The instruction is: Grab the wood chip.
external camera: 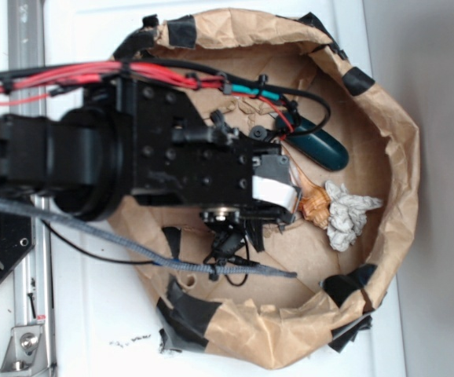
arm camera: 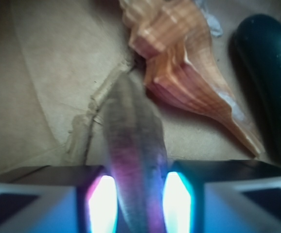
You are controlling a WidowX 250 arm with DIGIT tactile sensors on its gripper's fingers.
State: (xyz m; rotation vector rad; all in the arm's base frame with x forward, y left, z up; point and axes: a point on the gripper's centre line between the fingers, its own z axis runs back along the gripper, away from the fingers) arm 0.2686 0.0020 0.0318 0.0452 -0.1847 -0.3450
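Seen from the wrist, the claw (arm camera: 139, 204) is drawn in narrow around the wood chip (arm camera: 133, 145), its two lit pads (arm camera: 103, 204) pressing the sliver's near end from both sides. The chip, grey-brown and blurred by closeness, points away from the camera over the brown paper floor, its far tip close to the orange shell (arm camera: 189, 87). Whether the chip is off the paper cannot be told. A dark teal oval (arm camera: 269, 82) lies to the right of the shell and is cut off by the frame edge.

From the outside view, the black arm (external camera: 180, 157) reaches into the taped paper nest (external camera: 392, 126) and covers the chip entirely. Beyond the arm's end sit the shell (external camera: 316, 204), a crumpled white scrap (external camera: 349, 212) touching it, and the teal oval (external camera: 325, 148). Red and black cables (external camera: 93, 77) run along the arm.
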